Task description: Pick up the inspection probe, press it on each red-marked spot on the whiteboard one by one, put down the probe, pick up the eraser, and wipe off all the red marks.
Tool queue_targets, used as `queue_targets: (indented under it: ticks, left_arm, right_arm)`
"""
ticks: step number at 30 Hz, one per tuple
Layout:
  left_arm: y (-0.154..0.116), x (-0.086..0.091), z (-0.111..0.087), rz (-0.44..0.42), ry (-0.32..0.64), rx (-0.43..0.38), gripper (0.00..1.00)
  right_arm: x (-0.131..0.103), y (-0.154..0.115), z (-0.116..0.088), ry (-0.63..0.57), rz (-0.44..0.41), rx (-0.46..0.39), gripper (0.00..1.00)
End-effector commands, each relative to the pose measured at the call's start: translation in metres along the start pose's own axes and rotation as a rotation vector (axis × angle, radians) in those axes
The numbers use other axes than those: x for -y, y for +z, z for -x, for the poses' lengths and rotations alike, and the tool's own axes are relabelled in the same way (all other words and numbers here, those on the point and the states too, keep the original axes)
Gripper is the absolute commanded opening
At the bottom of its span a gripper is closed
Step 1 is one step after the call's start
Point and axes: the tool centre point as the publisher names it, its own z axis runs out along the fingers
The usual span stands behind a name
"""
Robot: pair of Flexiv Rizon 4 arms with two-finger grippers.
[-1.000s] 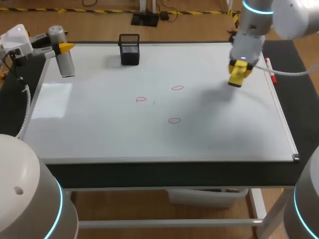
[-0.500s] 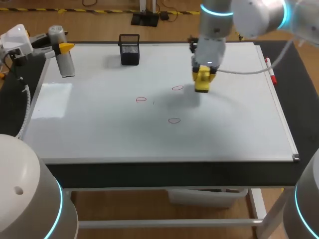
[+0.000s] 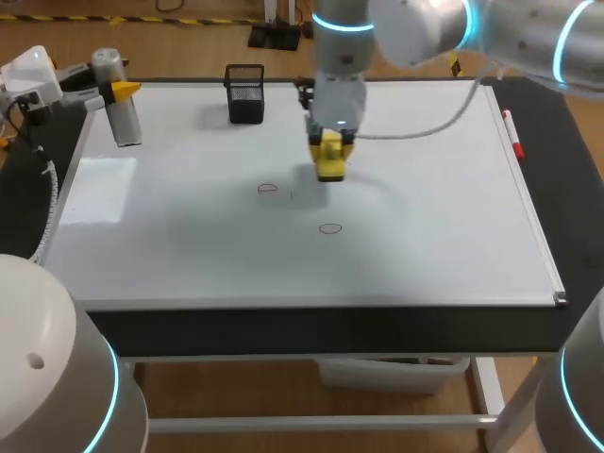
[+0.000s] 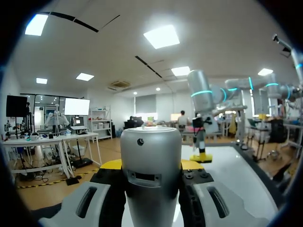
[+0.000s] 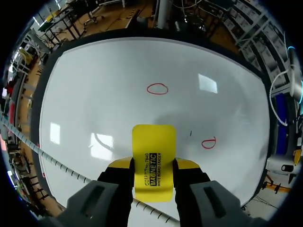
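My right gripper (image 3: 329,149) is shut on a yellow eraser (image 3: 329,165) low over the middle of the whiteboard (image 3: 425,236). Two red ovals show, one (image 3: 268,188) left of the eraser and one (image 3: 329,227) nearer the front edge. In the right wrist view the eraser (image 5: 153,156) sits between the fingers (image 5: 188,165), with one red mark (image 5: 157,89) ahead and another (image 5: 209,143) beside it. At the board's far left corner my left gripper (image 3: 115,91) is shut on the silver probe (image 3: 121,118). The probe (image 4: 151,175) fills the lower middle of the left wrist view.
A black mesh pen cup (image 3: 244,92) stands at the back of the board. A red marker (image 3: 511,134) lies along the board's right edge. The board's frame (image 3: 559,298) runs around its edges.
My right arm has swept left with the eraser from the board's right side to its middle. The red oval that lay at the upper middle no longer shows. The left arm has not moved.
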Motion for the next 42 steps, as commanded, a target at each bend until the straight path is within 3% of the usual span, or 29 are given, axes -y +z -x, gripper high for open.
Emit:
queue_targets:
  ticks: [1, 17, 27, 35, 42]
  left_arm:
    - [0.0, 0.001, -0.001, 0.001, 0.001, 0.002, 0.0]
    - [0.0, 0.001, -0.001, 0.001, 0.001, 0.002, 0.0]
    - [0.0, 0.001, -0.001, 0.001, 0.001, 0.002, 0.0]
    - [0.0, 0.001, -0.001, 0.001, 0.001, 0.002, 0.0]
    - [0.0, 0.001, -0.001, 0.001, 0.001, 0.002, 0.0]
  right_arm:
    - [0.005, 0.005, 0.026, -0.009, 0.004, -0.127, 0.0]
    - [-0.008, 0.03, 0.095, -0.128, 0.003, -0.151, 0.0]
    - [-0.006, 0.028, 0.128, -0.176, -0.049, -0.15, 0.0]
    - [-0.004, 0.035, 0.136, -0.204, -0.038, -0.119, 0.0]
    - [-0.007, 0.039, 0.136, -0.203, -0.081, -0.098, 0.0]
